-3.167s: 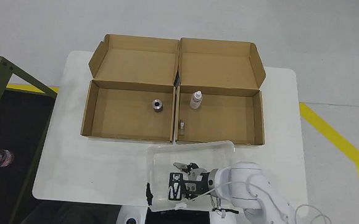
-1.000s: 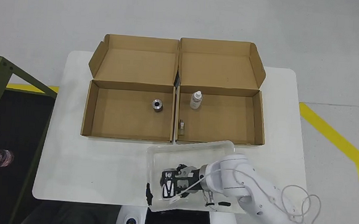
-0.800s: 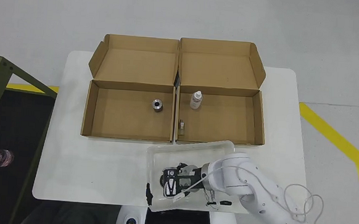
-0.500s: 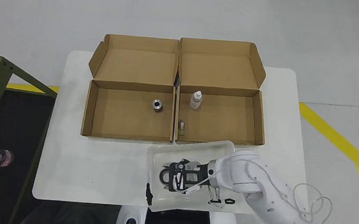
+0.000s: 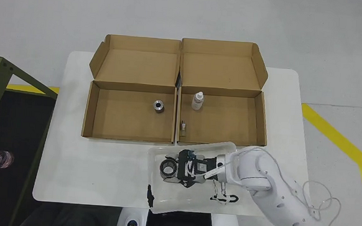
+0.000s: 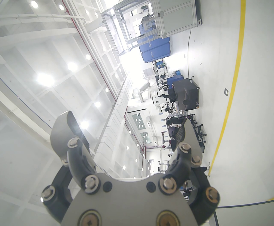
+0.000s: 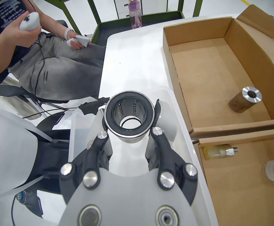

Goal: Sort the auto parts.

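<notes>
Right jaws clamp the bearing near the tray's left wall; left jaws apart.

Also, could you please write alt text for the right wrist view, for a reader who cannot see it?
The right gripper is shut on a hollow metal bearing, held over a clear plastic tray. Beside the tray lie two open cardboard boxes: one holds a metal cylinder, the other a small yellowish fitting.
</notes>
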You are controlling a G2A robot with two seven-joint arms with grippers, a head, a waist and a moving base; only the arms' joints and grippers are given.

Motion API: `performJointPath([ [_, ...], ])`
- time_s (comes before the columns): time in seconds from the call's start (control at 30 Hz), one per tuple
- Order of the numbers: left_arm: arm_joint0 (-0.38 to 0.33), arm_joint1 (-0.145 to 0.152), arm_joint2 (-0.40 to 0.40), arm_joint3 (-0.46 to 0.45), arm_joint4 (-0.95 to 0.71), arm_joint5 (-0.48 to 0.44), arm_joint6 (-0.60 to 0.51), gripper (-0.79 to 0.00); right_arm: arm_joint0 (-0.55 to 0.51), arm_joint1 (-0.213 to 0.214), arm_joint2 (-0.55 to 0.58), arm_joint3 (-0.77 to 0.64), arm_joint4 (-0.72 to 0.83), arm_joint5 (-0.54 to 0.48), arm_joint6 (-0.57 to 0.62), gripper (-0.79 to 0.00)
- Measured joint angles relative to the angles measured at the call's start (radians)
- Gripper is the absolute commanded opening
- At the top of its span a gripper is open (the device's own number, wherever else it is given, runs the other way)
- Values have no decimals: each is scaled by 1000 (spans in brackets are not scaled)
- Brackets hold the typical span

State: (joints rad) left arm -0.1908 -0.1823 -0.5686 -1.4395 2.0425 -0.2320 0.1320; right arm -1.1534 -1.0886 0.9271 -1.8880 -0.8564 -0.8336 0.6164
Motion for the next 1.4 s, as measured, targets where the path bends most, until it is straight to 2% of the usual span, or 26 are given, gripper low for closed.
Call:
performJointPath([
  [0.5, 0, 0, 0, 0, 0, 0, 0, 0, 151, -32, -66, 55, 85, 88, -30, -785],
  [0.97, 0, 0, 0, 0, 0, 0, 0, 0, 323, -91, -161, 193, 116, 200, -72, -785],
  [1.4, 0, 0, 0, 0, 0, 0, 0, 0, 444, -155, -268, 316, 52, 330, -61, -785],
])
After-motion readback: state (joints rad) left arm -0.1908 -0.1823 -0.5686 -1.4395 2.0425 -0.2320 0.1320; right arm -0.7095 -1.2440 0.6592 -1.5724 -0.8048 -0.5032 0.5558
